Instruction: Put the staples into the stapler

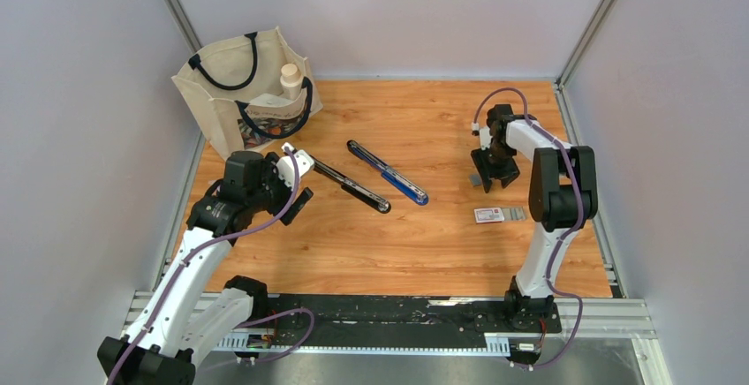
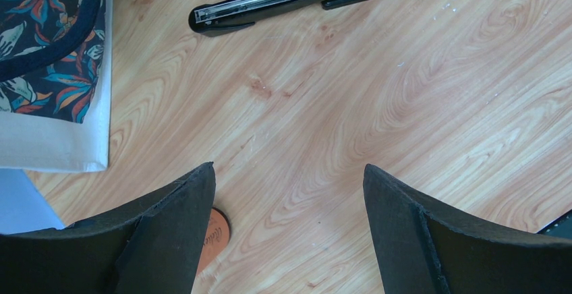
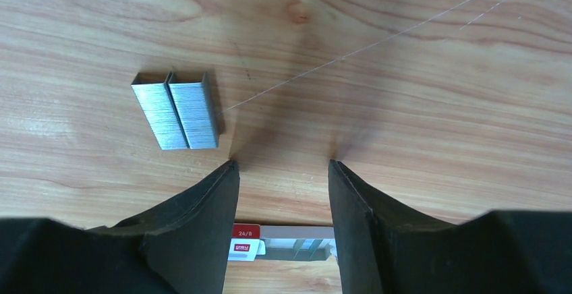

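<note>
- Where the right gripper points down at the table, the staples lie as two grey strips side by side. They rest flat on the wood just beside one fingertip, untouched.
- Their white box with red print lies a little apart from the strips, nearer that arm's base.
- The right gripper's jaws stand partly apart with only bare wood between them.
- The stapler, long and black, lies mid-table, well apart from the staples.
- A black-and-blue bar lies parallel just beside the stapler; the two are not joined.
- The left gripper hovers near the stapler's left end, jaws wide, holding nothing.
- A tote bag stands at the far left corner.
</note>
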Robot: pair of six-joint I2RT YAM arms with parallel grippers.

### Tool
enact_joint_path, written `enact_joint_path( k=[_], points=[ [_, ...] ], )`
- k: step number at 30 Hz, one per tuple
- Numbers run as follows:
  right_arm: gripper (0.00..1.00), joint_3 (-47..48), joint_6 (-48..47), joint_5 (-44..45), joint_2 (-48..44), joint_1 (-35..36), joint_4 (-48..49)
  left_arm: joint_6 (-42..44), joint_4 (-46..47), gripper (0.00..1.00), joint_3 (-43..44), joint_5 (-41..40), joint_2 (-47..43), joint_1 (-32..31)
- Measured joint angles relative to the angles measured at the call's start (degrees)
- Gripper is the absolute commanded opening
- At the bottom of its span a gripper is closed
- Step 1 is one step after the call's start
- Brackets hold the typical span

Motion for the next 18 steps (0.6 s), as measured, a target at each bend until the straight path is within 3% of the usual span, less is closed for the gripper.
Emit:
enact_joint_path(
  k=[18],
  points=[
    [0.56,0.94,1.53,1.55,0.39,1.64,1.46,0.0,0.02,0.89,-0.09,0.15,0.37,0.02]
  ],
)
